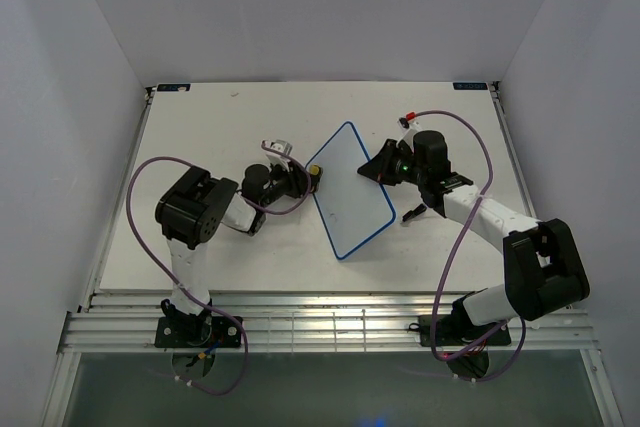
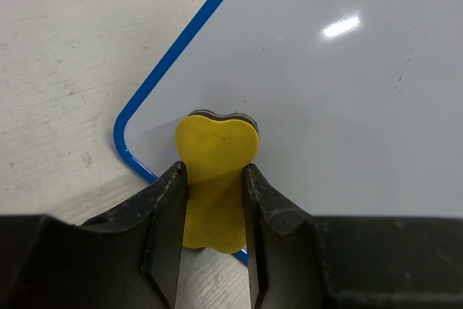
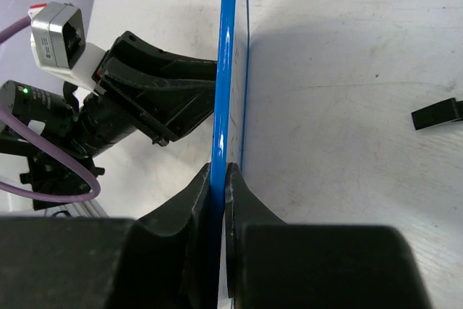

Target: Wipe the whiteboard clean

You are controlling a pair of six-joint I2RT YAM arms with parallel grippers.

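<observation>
While the left pincer (image 2: 214,179) clamps a sponge (image 2: 217,142), the right pincer (image 3: 219,175) clamps the whiteboard (image 3: 227,70)

a white table (image 1: 200,247) sits enclosed by plain pale walls (image 1: 320,7).
</observation>
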